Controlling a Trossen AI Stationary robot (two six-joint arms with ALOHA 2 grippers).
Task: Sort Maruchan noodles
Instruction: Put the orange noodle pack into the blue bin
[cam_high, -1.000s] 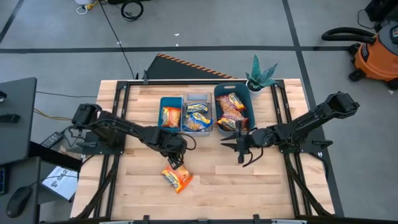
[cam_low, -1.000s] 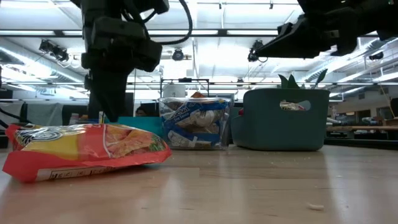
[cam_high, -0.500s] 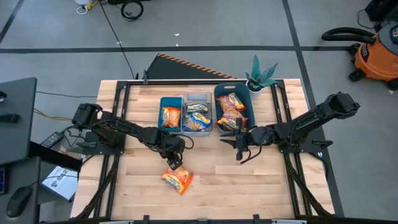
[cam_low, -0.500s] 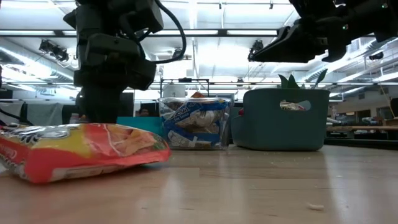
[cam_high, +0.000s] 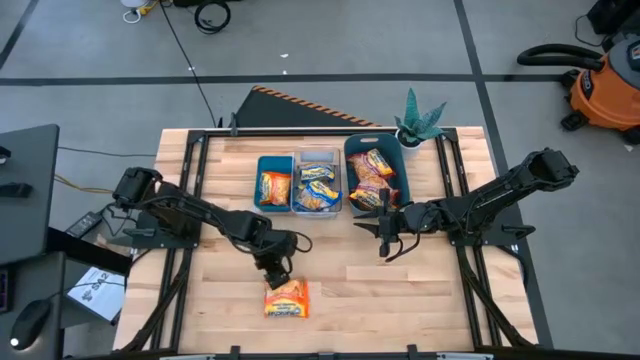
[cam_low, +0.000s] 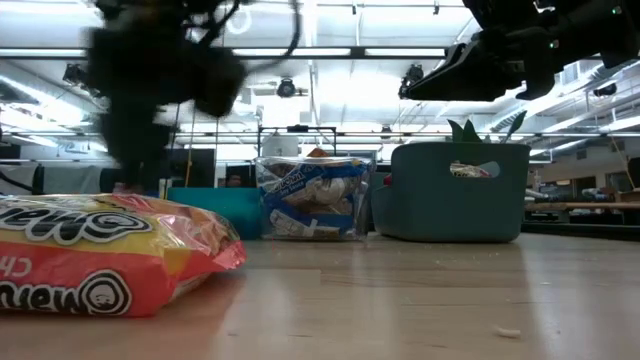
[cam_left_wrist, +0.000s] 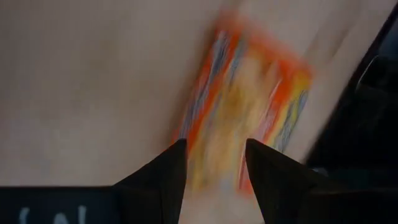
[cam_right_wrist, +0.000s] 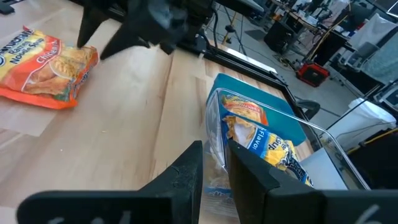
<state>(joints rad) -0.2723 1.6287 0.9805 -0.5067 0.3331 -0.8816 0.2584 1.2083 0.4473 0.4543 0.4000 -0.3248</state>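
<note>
— Orange and yellow, wasn't it, the loose packet (cam_high: 285, 299) near the table's (cam_high: 430, 300) front edge?
— Yes, it lay flat on the bare wood, and the left gripper (cam_high: 274, 270) hung just behind it, jaws apart by a narrow gap and holding nothing. From the left wrist the packet showed blurred past the two fingers (cam_left_wrist: 163, 180)
— And further right?
— A small teal bin (cam_high: 261, 167) held an orange-yellow packet (cam_high: 274, 186); touching it stood a clear bin (cam_high: 331, 156) with yellow-and-blue packets (cam_high: 318, 187); then a larger teal bin (cam_high: 349, 150) with red-brown packets (cam_high: 375, 175)
— The right gripper (cam_high: 389, 232)?
— Poised above the wood just in front of that larger bin, fingers (cam_right_wrist: 186, 180) close together with only a slim gap, empty. A potted plant (cam_high: 420, 122) stood at the far right corner of the bins
</note>
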